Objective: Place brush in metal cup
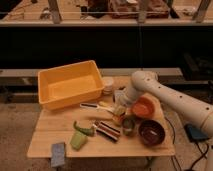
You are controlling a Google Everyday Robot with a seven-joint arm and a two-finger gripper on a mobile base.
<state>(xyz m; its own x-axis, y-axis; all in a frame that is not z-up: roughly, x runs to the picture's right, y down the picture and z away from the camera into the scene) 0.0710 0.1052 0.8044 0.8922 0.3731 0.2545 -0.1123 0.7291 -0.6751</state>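
Note:
The brush (93,105) is held in my gripper above the wooden table (50,135), just in front of the yellow bin. Its dark part points left and its pale part points right. My gripper (119,111) hangs low over the table at the brush's right end, shut on it. The metal cup (128,125) stands upright just right of and in front of the gripper, between the striped block and the maroon bowl.
A big yellow bin (70,84) fills the back left. An orange bowl (145,108) and a maroon bowl (151,131) sit right of the gripper. A dark striped block (107,130), green items (80,135), a grey-blue sponge (58,153) and a white tub (107,83) are also there.

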